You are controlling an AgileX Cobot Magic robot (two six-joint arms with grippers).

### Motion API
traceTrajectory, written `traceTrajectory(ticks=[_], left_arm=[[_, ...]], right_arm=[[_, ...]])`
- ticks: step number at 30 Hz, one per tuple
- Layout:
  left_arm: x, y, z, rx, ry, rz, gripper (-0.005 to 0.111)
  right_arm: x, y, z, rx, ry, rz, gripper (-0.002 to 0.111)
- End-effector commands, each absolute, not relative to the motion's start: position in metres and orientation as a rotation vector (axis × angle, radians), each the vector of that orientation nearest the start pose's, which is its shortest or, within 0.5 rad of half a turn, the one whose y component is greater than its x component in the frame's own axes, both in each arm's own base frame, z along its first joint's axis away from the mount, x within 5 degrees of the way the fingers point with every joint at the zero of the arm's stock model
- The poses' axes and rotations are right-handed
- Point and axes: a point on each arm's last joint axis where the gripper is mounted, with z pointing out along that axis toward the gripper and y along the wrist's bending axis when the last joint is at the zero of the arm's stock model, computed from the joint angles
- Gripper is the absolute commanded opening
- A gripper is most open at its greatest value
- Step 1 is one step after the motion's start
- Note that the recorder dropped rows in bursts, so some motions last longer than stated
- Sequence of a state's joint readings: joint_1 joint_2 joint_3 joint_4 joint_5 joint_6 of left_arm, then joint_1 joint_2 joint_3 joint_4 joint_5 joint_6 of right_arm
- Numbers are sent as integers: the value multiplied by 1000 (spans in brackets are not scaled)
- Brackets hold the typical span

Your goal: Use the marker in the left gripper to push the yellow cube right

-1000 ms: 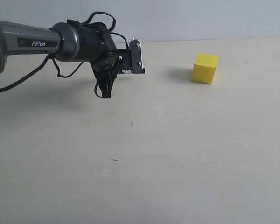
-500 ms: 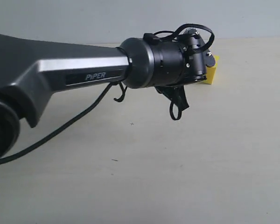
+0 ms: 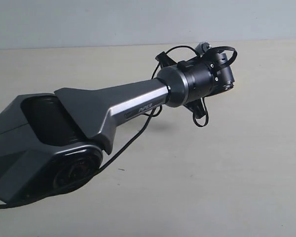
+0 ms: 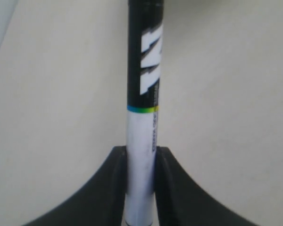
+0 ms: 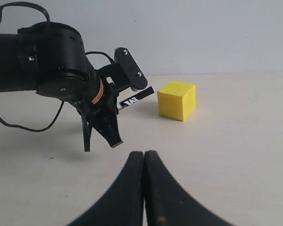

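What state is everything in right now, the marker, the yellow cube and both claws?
marker: clamped by its white barrel, black half sticking out ahead.
left claw: shut on the marker.
yellow cube: sitting flat on the table, marker tip close beside it with a sliver of gap showing.
right claw: shut, holding nothing.

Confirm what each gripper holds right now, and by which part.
Left gripper holds the marker, clamped on its white barrel; the black lettered half sticks out. Right gripper is shut on nothing.
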State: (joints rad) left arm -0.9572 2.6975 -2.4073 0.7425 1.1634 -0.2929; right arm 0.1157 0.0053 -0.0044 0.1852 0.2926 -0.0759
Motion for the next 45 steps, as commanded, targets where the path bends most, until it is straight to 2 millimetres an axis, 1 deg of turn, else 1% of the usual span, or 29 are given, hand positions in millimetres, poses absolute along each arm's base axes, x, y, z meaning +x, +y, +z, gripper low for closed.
traceTrajectory(ticks=[1,4,8,12,15,16,18,21,25,27,30,35,36,38,39,40,41,42,43,45], left_arm=[[369,-409,110,1047,2281,595,0],[374,-405,105,1025,2295,599,0],[383,-399,104,982,2309,575,0],[385,-404,104,999,2273,516,0],[382,-414,103,1062,2239,400,0],[381,-418,101,1079,2245,337,0],[379,-421,100,1081,2261,293,0],[379,-414,100,1073,2286,375,0],[383,-400,105,1018,2287,580,0],[383,-398,107,1018,2285,618,0],[383,-398,107,1040,2278,629,0],[375,-411,102,1090,2294,482,0],[372,-413,102,1096,2287,484,0],[365,-418,111,1132,2264,496,0],[357,-423,122,1140,2256,493,0],[352,-425,129,1140,2256,496,0],[344,-427,145,1131,2259,501,0],[343,-426,151,1124,2261,503,0],[341,-426,162,1099,2256,483,0],[335,-423,166,1051,2350,392,0]], right_arm=[[54,11,188,-53,1768,202,0],[54,11,188,-53,1768,202,0],[54,11,188,-53,1768,202,0],[54,11,188,-53,1768,202,0],[54,11,188,-53,1768,202,0],[54,11,188,-53,1768,202,0],[54,11,188,-53,1768,202,0],[54,11,188,-53,1768,202,0],[54,11,188,-53,1768,202,0],[54,11,188,-53,1768,202,0],[54,11,188,-53,1768,202,0],[54,11,188,-53,1768,202,0],[54,11,188,-53,1768,202,0],[54,11,188,-53,1768,202,0],[54,11,188,-53,1768,202,0],[54,11,188,-51,1768,205,0],[54,11,188,-43,1768,217,0],[54,11,188,-41,1768,219,0],[54,11,188,-41,1768,219,0],[54,11,188,-41,1768,219,0]])
